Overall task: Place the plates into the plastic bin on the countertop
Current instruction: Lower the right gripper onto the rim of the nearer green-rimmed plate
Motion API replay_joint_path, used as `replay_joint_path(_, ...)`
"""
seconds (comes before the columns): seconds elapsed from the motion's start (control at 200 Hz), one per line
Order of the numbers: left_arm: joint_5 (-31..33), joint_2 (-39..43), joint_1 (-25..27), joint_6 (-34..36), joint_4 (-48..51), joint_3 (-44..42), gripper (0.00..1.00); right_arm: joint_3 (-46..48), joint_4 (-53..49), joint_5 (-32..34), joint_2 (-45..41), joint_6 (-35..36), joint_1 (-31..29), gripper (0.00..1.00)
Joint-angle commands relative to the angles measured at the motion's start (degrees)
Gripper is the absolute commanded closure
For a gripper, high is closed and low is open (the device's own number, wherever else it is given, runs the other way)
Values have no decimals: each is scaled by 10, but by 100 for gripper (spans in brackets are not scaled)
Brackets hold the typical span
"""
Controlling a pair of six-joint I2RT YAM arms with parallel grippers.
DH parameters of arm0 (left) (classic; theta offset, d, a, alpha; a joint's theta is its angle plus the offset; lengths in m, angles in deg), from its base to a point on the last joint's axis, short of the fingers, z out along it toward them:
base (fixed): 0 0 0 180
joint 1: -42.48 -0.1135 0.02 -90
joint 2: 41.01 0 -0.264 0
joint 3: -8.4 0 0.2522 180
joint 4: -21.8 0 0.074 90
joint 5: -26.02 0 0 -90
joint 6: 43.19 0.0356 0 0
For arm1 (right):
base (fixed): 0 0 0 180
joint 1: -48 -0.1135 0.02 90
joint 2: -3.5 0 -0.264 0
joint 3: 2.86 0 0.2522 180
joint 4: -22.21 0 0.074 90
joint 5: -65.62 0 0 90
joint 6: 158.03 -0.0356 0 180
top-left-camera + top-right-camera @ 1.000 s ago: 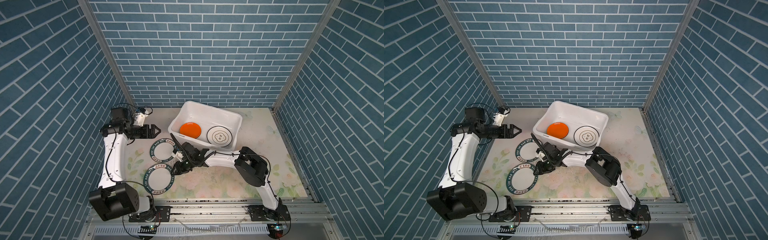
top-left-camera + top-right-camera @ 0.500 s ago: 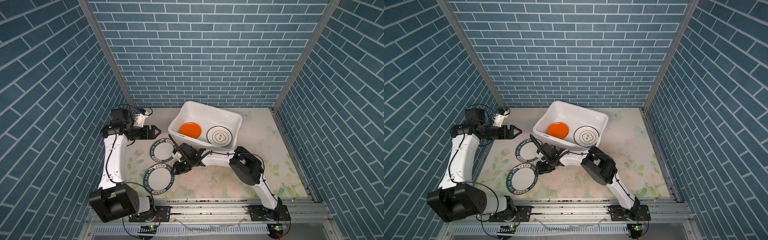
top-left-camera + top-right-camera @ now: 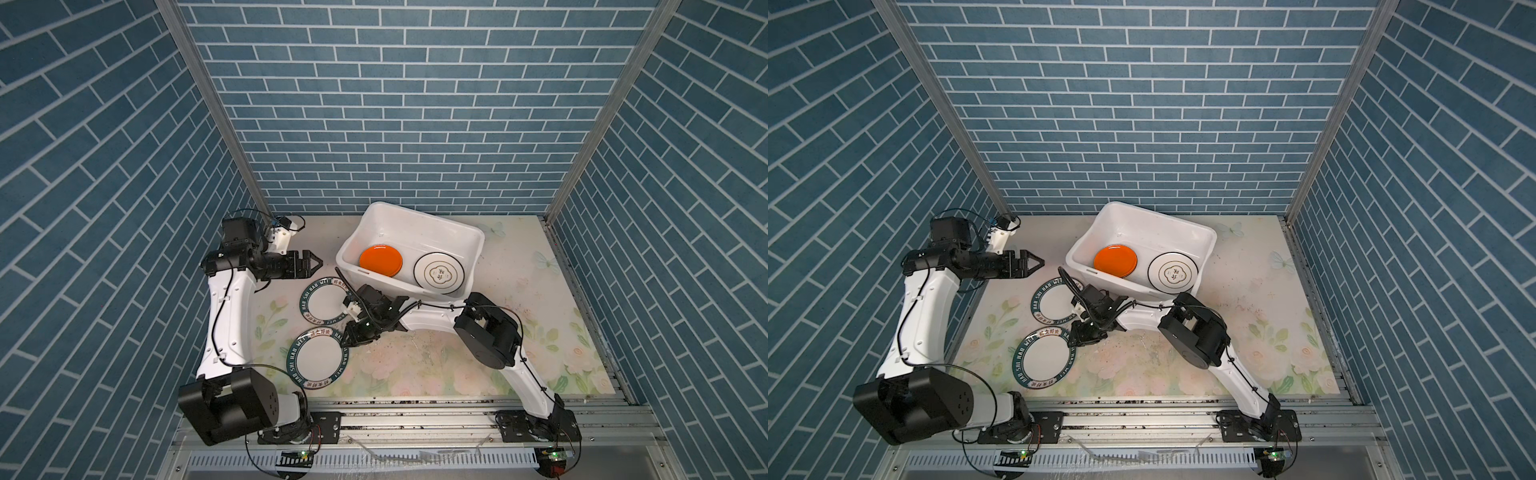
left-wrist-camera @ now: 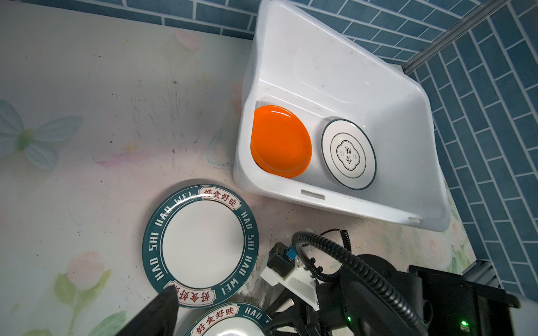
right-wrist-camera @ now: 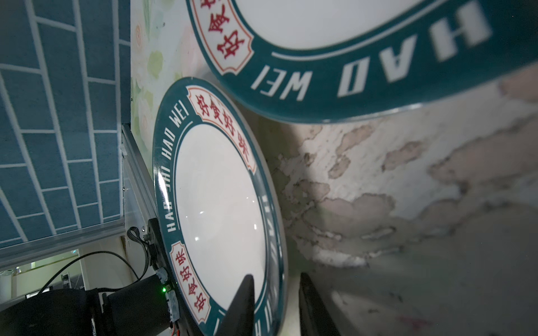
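Observation:
Two white plates with dark-green lettered rims lie on the countertop [image 3: 519, 291], a near one [image 3: 318, 359] [image 3: 1045, 357] [image 5: 218, 203] and a far one [image 3: 326, 300] [image 3: 1054, 301] [image 4: 203, 244]. My right gripper [image 3: 348, 338] [image 3: 1073, 338] [image 5: 275, 276] is low at the near plate's right rim. One finger is over the plate and one is outside the rim, with a gap showing. The plastic bin [image 3: 415, 212] [image 4: 334, 58] holds an orange plate [image 3: 380, 259] [image 4: 279, 142] and a white plate with a dark motif [image 3: 438, 272] [image 4: 348, 154]. My left gripper [image 3: 309, 264] [image 3: 1034, 262] hovers open and empty beyond the far plate.
The bin stands askew at the back middle, its near wall close to the right arm's wrist. Blue brick walls close in three sides. A grey metal rail [image 3: 415, 409] runs along the front edge. The right arm's elbow [image 3: 486, 332] bends over the counter's middle.
The right gripper's jaws have narrowed around the near plate's rim and the right elbow has shifted left. The left arm and both plates on the counter have not moved.

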Motion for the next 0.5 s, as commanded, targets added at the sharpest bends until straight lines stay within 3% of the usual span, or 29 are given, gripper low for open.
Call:
replay_joint_path(0.0, -11, 15, -3, 2, 1, -7, 8, -15, -15, -4, 22, -7, 3, 74)
replay_joint_path(0.495, -12, 18, -3, 3, 4, -6, 8, -16, -21, 0, 26, -8, 9, 92)
